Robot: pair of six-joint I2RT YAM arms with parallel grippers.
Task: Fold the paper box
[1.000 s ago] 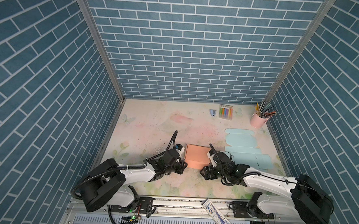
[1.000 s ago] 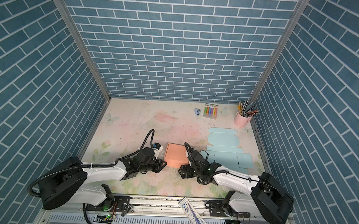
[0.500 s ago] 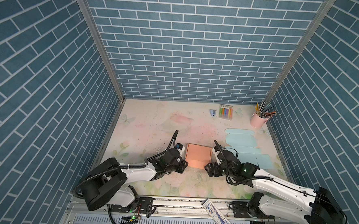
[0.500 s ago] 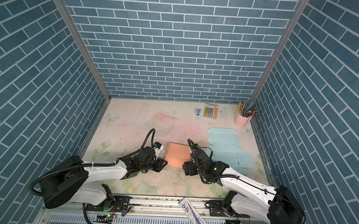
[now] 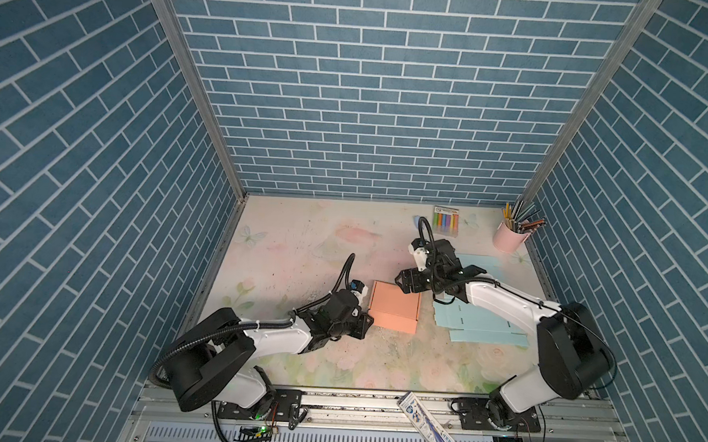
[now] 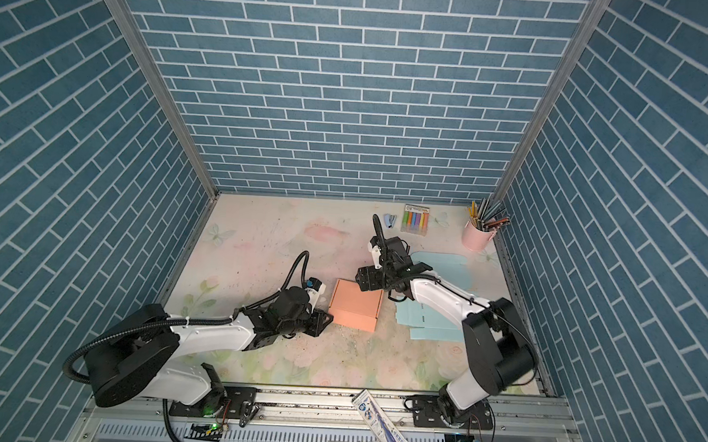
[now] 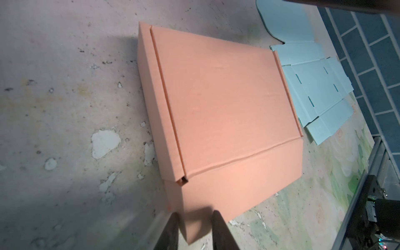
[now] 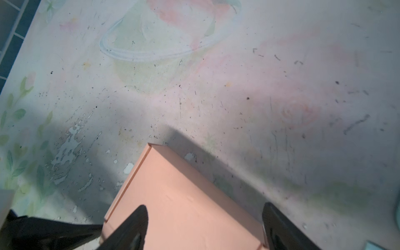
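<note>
The orange paper box (image 5: 395, 309) (image 6: 356, 303) lies closed on the table's middle, its lid down flat. My left gripper (image 5: 368, 321) (image 6: 329, 318) sits low at the box's near left corner. In the left wrist view that corner of the box (image 7: 223, 108) is pinched between the two dark fingers of the left gripper (image 7: 195, 229). My right gripper (image 5: 400, 280) (image 6: 360, 278) hovers over the box's far right corner. In the right wrist view it (image 8: 203, 220) stands wide open above the lid (image 8: 184, 205), holding nothing.
Flat light blue cardboard sheets (image 5: 480, 320) (image 6: 434, 322) lie right of the box, under the right arm. A pink cup of pencils (image 5: 507, 238) and a marker pack (image 5: 446, 221) stand at the back right. A tube (image 5: 433, 430) rests on the front rail.
The right gripper has left the box's near right side, risen and swung back over its far right corner, opening a little wider. The left gripper and the box have shifted slightly.
</note>
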